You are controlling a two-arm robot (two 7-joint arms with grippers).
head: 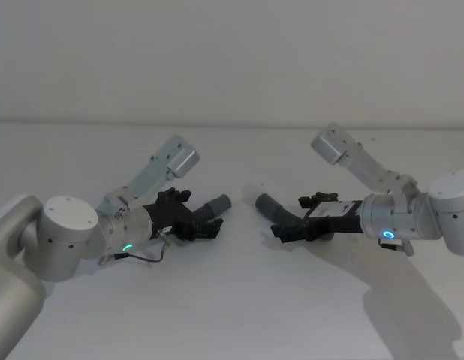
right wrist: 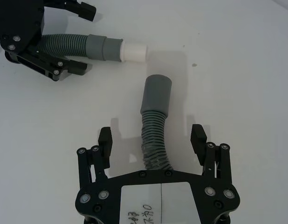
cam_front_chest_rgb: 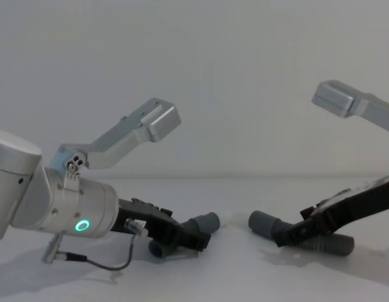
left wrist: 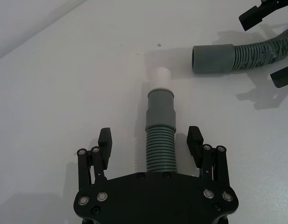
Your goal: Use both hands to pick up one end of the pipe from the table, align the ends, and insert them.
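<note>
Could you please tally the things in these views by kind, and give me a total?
Ribbed grey hose pieces: 2, the white-tipped hose and the plain-cuffed hose.
Black grippers: 2, the left gripper and the right gripper, each open astride one hose.
White table: 1.
Total: 5.

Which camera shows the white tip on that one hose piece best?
The right wrist view: the white tip lies side-on and whole, past the open left gripper straddling its hose. The left wrist view shows it foreshortened, pale against the table. In head and chest views it is too small to tell.
</note>
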